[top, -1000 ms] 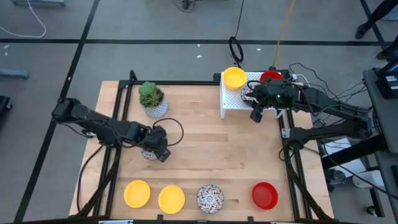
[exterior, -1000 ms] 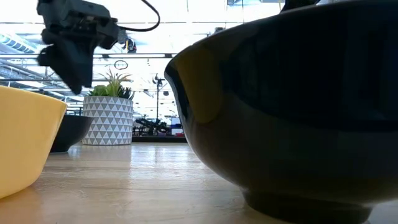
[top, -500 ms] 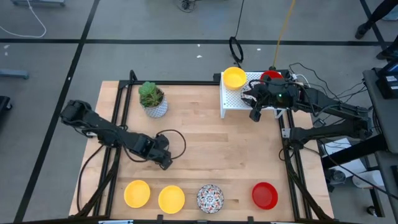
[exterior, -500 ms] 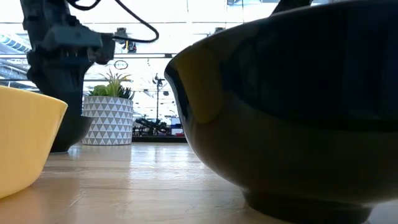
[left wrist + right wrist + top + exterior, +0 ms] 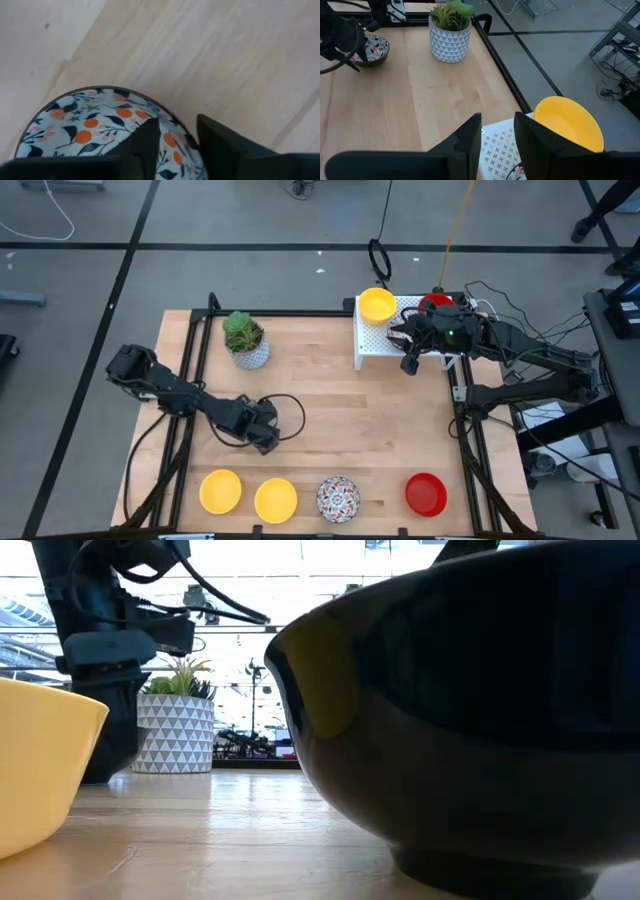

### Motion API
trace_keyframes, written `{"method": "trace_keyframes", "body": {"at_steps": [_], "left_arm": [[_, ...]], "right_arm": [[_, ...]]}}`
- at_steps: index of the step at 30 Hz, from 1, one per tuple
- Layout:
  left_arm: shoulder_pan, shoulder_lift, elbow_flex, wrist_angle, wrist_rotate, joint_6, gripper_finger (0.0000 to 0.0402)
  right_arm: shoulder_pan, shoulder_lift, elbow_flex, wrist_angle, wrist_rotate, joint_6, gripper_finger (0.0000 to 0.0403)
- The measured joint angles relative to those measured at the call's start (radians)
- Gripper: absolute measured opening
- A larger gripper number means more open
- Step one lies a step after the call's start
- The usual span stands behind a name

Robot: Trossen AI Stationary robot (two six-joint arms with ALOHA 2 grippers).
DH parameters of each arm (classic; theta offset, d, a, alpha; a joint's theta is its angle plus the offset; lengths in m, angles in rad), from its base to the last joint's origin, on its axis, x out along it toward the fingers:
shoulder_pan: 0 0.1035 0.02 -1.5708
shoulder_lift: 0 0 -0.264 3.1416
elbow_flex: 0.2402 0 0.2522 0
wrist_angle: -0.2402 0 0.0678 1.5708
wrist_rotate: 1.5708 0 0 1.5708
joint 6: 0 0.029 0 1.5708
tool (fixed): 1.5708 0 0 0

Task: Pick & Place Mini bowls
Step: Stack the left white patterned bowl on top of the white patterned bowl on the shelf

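Where white rack (image 5: 380,340) stands, yellow bowl (image 5: 377,305)

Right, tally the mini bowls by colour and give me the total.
Yellow bowls: 3
Red bowls: 2
Patterned bowls: 2
Total: 7
There may be another patterned one on the white rack, but it is mostly hidden and not counted.
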Motion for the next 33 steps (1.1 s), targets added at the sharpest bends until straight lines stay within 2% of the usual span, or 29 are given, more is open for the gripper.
{"method": "trace_keyframes", "body": {"at_steps": [4,6,10,14,18,21,25,28,33], "left_arm": [[-0.001,-0.001,0.001,0.016,-0.001,0.047,0.0041],[0.000,-0.006,0.004,0.010,-0.028,0.064,0.0016],[0.000,-0.001,0.019,0.023,-0.029,0.109,0.0027],[0.005,0.001,0.054,0.100,-0.022,0.255,0.0020],[0.038,0.002,0.058,0.310,-0.023,0.429,0.0013],[0.078,0.017,0.060,0.499,-0.014,0.548,0.0025],[0.138,0.048,0.068,0.643,0.025,0.651,0.0025],[0.189,0.086,0.090,0.625,0.036,0.671,0.0012],[0.249,0.203,0.206,0.598,0.107,0.725,0.0021]], "right_arm": [[0.000,0.000,0.000,0.000,0.000,0.000,0.0102],[0.000,0.000,0.000,0.000,0.000,0.000,0.0102],[0.000,0.000,0.000,-0.001,0.000,0.001,0.0102],[0.000,0.000,0.000,0.000,0.000,0.001,0.0102],[0.000,0.000,0.000,0.000,0.000,0.016,0.0102],[0.000,0.000,0.000,0.000,-0.001,0.032,0.0102],[0.007,-0.001,-0.029,0.024,-0.001,0.032,0.0102],[0.023,0.001,-0.067,0.044,-0.001,0.033,0.0102],[0.067,0.000,-0.151,0.148,0.000,0.033,0.0102]]}}
